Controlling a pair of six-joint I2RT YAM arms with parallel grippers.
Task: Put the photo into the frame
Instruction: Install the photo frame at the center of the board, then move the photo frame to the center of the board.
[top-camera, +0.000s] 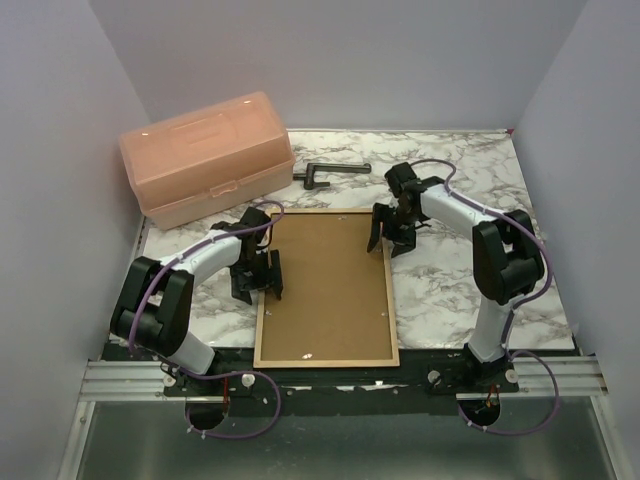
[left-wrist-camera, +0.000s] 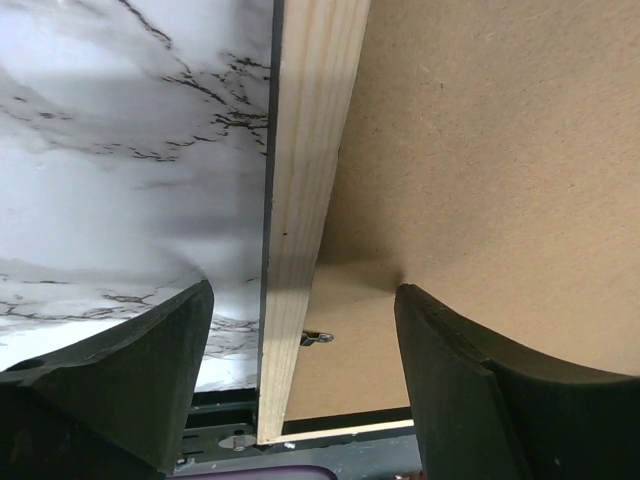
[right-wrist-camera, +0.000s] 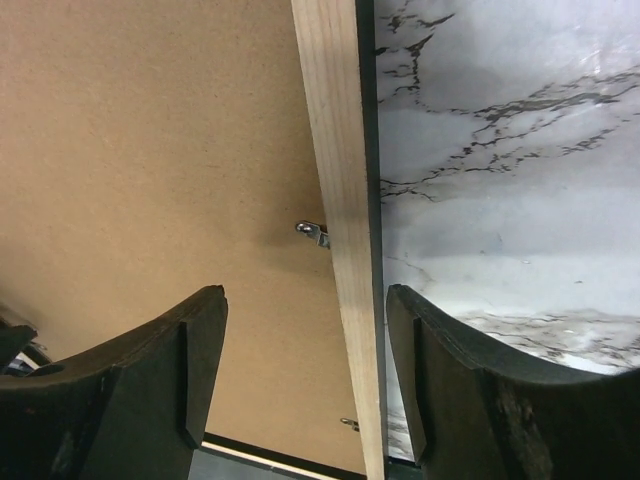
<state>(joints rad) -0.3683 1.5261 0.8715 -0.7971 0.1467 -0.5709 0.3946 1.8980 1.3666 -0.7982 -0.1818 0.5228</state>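
My left pincer (top-camera: 258, 283) and right pincer (top-camera: 385, 238), jaws apart, straddle opposite rails of the frame (top-camera: 325, 357), back-up on the desk (top-camera: 450, 290). The photo is unseen (perhaps under the board (top-camera: 325, 285)). I'd lower squarely and clamp both rails evenly.

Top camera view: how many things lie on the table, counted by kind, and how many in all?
frame: 1
brown backing board, inside the frame: 1
peach plastic box: 1
dark metal tool: 1
Total: 4
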